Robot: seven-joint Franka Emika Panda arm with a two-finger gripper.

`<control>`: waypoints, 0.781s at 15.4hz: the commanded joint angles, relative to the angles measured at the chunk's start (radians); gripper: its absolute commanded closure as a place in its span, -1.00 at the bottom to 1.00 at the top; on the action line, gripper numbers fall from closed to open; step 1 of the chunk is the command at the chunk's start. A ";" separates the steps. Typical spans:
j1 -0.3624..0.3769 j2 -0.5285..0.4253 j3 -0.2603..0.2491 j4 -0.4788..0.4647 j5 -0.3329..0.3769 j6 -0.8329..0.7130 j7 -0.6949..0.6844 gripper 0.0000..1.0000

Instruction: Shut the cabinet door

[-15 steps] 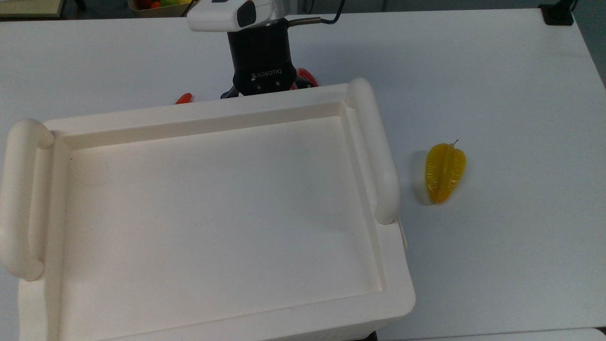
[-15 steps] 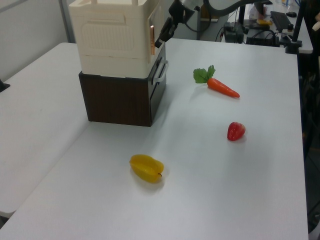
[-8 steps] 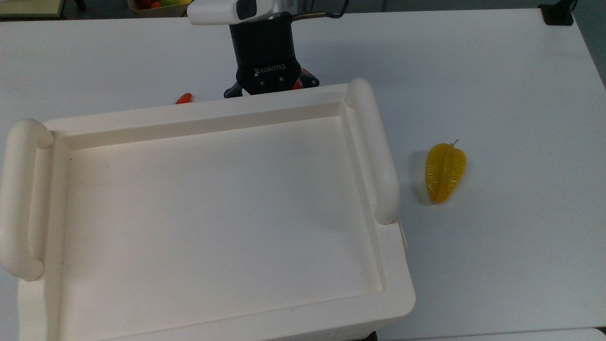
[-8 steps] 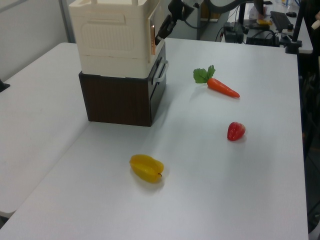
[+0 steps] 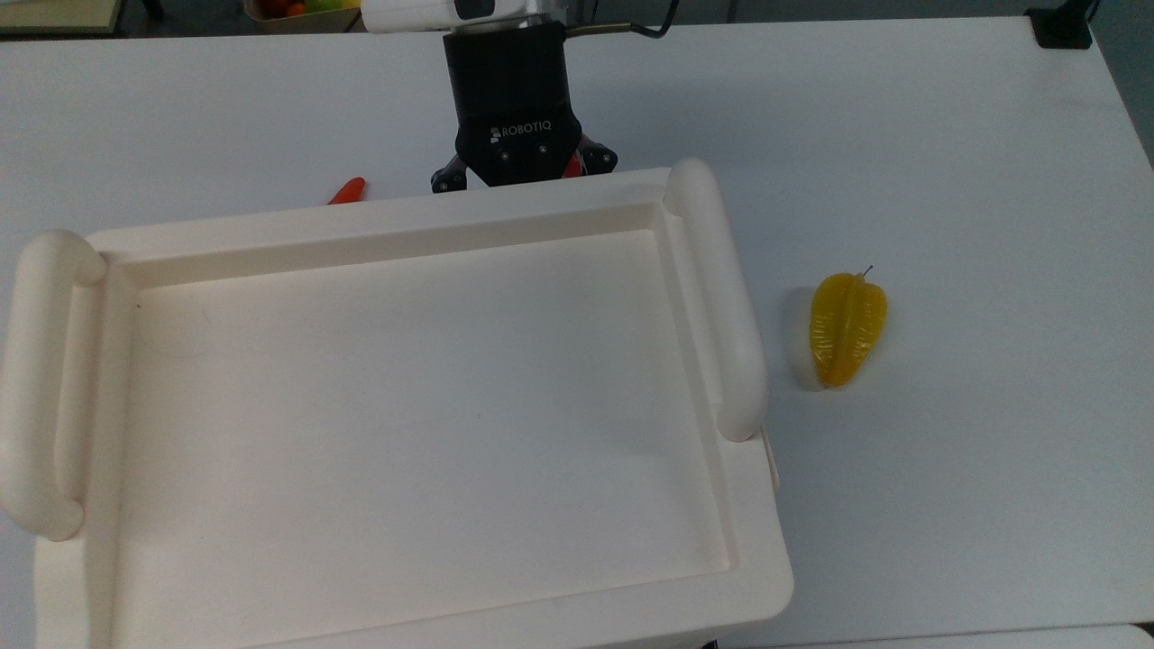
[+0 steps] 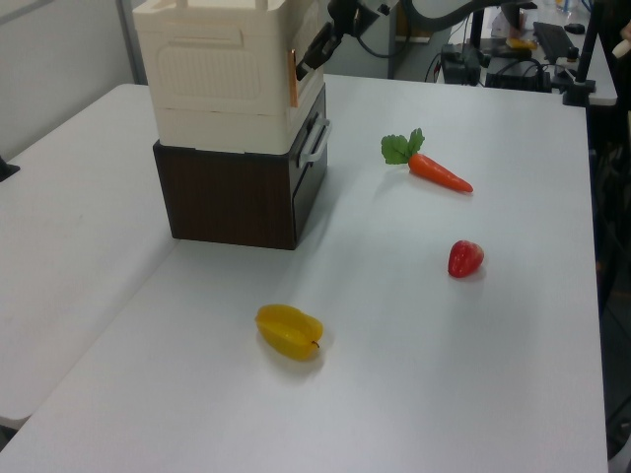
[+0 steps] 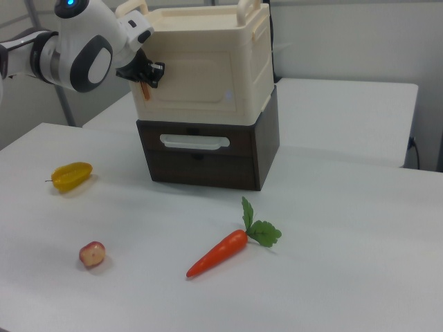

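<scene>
In the right view, going from its left, the robot arm [image 7: 76, 52] comes in from the right view's left edge. Its gripper [image 7: 143, 72] is right up against the front of the cabinet [image 7: 201, 69], near that front's upper left corner. I cannot tell if the fingers are apart or pinched.

The cabinet is big and cream. It stands on a dark brown box [image 7: 208, 155] near the back of the white table [image 7: 332, 263]. The cabinet door [image 7: 197, 79] is the flat cream panel on the front, and it looks flat against the cabinet. The brown box has a pale handle [image 7: 194, 142] on its front.

On the table, near the right view's left edge, lies a yellow star fruit [image 7: 71, 176]. Closer to the front edge sits a small red fruit [image 7: 92, 254]. A carrot [image 7: 225, 250] with green leaves lies in front of the brown box, well apart from it.

In the top view, the cabinet's sunken top [image 5: 406, 397] has a thick round rail [image 5: 45, 379] on the top view's left and another rail [image 5: 717, 297] on the top view's right. The black gripper body [image 5: 509, 117] sits just past the far rim of the top. The star fruit [image 5: 846, 329] lies beside the cabinet, toward the top view's right.

In the left view, the gripper [image 6: 317, 44] touches the cabinet's [image 6: 222, 79] right side.
</scene>
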 commanded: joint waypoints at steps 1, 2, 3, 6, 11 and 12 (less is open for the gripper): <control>0.016 0.004 -0.003 0.001 0.012 0.038 0.015 1.00; 0.014 -0.005 -0.003 -0.011 0.012 0.006 0.015 1.00; 0.010 -0.019 -0.003 -0.014 0.012 -0.049 0.012 1.00; -0.005 -0.074 -0.019 -0.014 0.003 -0.298 0.015 1.00; -0.108 -0.183 -0.029 -0.008 -0.075 -0.779 0.030 0.63; -0.119 -0.195 -0.029 -0.007 -0.109 -0.849 0.079 0.40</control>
